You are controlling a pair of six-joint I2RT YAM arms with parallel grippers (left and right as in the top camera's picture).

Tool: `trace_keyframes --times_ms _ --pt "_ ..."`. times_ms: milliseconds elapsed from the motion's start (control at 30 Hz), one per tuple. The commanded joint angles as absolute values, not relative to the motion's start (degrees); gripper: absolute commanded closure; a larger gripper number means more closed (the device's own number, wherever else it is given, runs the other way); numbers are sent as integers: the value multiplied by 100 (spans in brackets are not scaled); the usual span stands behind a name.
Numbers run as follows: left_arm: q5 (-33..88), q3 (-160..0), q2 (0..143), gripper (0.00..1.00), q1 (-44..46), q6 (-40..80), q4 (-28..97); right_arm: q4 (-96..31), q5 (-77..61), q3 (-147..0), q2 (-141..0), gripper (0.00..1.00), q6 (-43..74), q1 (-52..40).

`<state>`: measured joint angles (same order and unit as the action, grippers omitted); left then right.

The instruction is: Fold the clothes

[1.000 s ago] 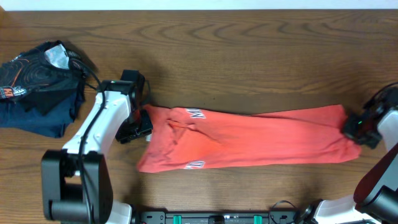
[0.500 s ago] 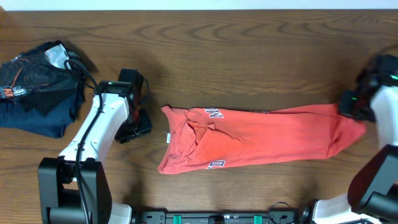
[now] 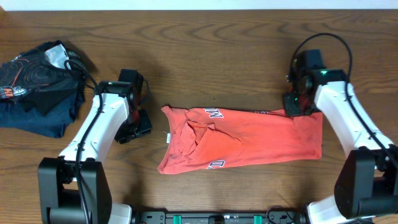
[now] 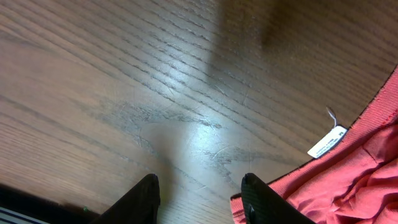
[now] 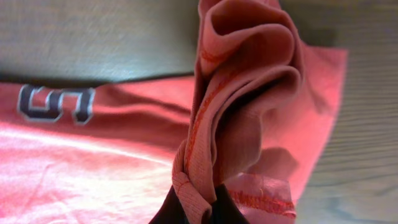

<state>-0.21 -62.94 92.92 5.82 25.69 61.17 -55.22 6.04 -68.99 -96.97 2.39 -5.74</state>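
the coral-red t-shirt (image 3: 249,138) lies stretched sideways in the middle of the bench (image 3: 217,50), with its lettering showing. the right fingers (image 5: 229,213) are clamped on a bunched fold at its upper right corner. the left fingers (image 4: 144,200) are spread apart and empty over bare wood, just beside the collar's white tag (image 4: 328,142). a dark navy clothes pile (image 3: 37,84) sits well apart at the left.

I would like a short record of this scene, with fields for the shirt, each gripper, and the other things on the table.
shirt: coral-red T-shirt, lying lengthwise on the table, rumpled; white neck tag at its left end
left gripper: open, empty, over bare wood beside the neck tag
right gripper: shut on the T-shirt's right end, fabric bunched
other: dark blue clothes pile, far left corner
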Motion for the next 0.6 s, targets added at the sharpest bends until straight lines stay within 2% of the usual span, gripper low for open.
trace_keyframes --times_ms 0,567 --pt "-47 -6377 9238 55 569 2558 6147 -5468 615 -6689 -9679 99 471 -827" --pt "-47 -6377 9238 55 569 2558 6145 -4209 145 -5747 -9679 99 576 -1682"
